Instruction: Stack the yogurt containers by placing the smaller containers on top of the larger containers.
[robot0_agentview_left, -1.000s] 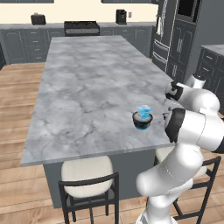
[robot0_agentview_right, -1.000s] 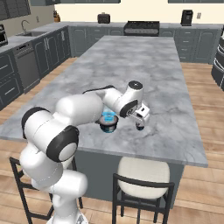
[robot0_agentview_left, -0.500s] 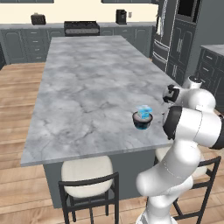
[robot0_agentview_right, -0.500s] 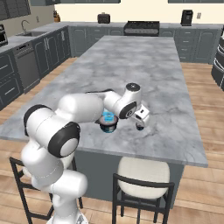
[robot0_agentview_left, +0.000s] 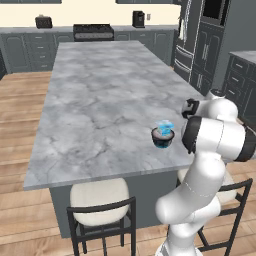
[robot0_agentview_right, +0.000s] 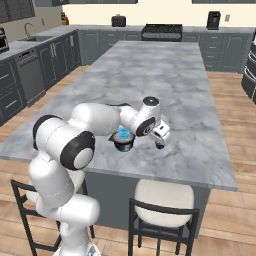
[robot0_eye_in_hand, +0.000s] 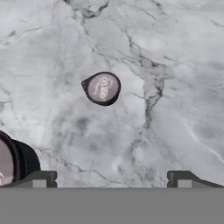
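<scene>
Grey-veined marble island countertop (robot0_agentview_left: 100, 100) carrying the yogurt set. Round dark cup with a teal band (robot0_agentview_left: 163, 139) stands near the counter's front edge, right of centre in the left base view; a light-blue pack (robot0_agentview_left: 164, 126) rests on top of it. In the right base view the same stack (robot0_agentview_right: 123, 139) lies just left of the white arm's two-finger gripper (robot0_agentview_right: 161, 141). In the hand view, a small dark piece with a pale round lid (robot0_eye_in_hand: 102, 88) lies alone on the marble, upper centre. Gripper jaws are spread wide, holding nothing.
</scene>
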